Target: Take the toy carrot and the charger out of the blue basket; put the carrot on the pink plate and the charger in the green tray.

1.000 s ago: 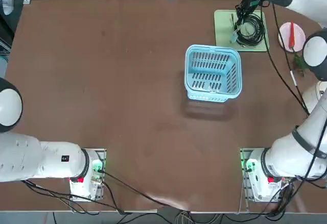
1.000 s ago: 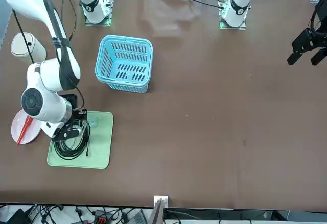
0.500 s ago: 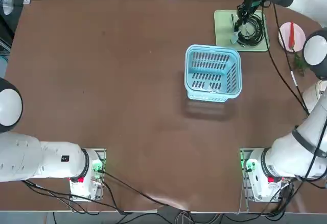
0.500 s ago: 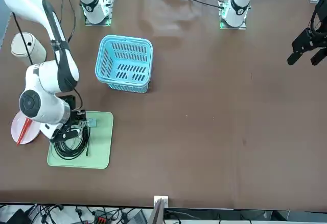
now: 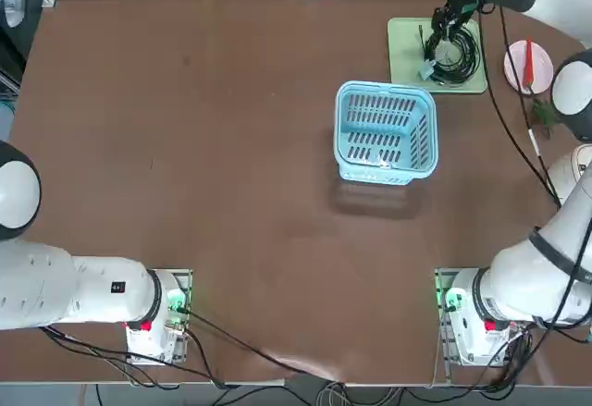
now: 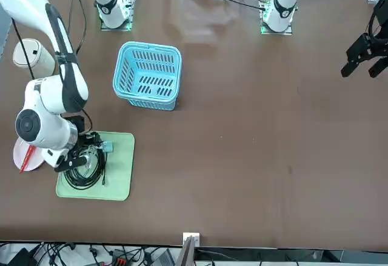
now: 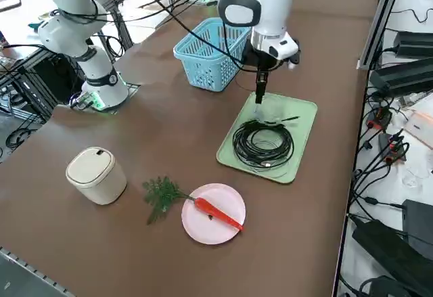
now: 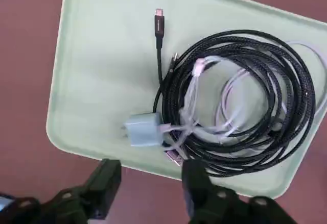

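- Charger [image 8: 144, 129], a small pale blue-grey block, lies in the green tray [image 8: 102, 81], close to one of its long edges and right beside the coil of black cable [image 8: 176, 91].
- A thin whitish cable [image 8: 191, 101] runs from the charger into that coil and loops among its turns.
- The right claw [image 8: 152, 168] is open, its two dark fingers well spread with nothing gripped between them. It hangs over the tray's edge area, near the charger.
- The carrot [image 7: 218, 210] rests on the pink plate [image 7: 203, 229], its orange-red body slanting across and its tip at the rim. Its green leaves [image 7: 162, 194] stick out past the other side, over the brown surface [image 7: 122, 256].
- The plate sits near the tray, the two of them apart.
- The blue basket [image 5: 416, 142] stands upright on the surface, on the other side of the tray from the plate.
- A white lidded tub [image 7: 98, 178] stands on the surface too, off beyond the leafy end of the carrot.
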Controlling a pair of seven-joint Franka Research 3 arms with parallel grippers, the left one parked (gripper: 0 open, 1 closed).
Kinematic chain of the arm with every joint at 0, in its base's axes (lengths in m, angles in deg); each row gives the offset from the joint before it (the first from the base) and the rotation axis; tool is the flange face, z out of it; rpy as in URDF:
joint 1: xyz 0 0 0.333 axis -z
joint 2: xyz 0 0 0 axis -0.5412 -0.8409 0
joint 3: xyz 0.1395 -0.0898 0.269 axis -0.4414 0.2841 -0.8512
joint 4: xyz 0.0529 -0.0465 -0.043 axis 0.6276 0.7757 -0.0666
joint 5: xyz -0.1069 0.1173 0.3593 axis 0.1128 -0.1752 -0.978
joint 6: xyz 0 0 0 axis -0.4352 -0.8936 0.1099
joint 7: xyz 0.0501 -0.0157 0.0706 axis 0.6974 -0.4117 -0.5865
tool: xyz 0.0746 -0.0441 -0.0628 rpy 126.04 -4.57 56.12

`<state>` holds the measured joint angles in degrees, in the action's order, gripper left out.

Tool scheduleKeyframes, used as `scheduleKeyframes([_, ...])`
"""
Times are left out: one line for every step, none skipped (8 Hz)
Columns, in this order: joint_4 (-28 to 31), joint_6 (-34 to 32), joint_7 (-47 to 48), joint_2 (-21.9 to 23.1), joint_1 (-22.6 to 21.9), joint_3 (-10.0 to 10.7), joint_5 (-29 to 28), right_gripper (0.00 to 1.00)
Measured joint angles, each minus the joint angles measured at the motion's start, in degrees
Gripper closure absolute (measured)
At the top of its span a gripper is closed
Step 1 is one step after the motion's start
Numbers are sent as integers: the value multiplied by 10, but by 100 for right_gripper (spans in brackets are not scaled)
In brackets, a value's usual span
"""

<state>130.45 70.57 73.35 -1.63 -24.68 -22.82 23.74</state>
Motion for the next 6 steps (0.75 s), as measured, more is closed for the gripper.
scheduleKeyframes([-1, 1, 0, 0, 0, -1, 0, 5])
scheduleKeyframes([-4, 1, 0, 0, 0, -1, 0, 0])
scheduleKeyframes([-14, 2, 0, 1, 0, -2, 0, 0])
scheduleKeyframes([-32, 2, 0, 6, 0, -2, 0, 0])
scheduleKeyframes([-46, -3, 0, 23, 0, -2, 0, 0])
scheduleKeyframes([-55, -28, 6, 52, 1, -2, 0, 0])
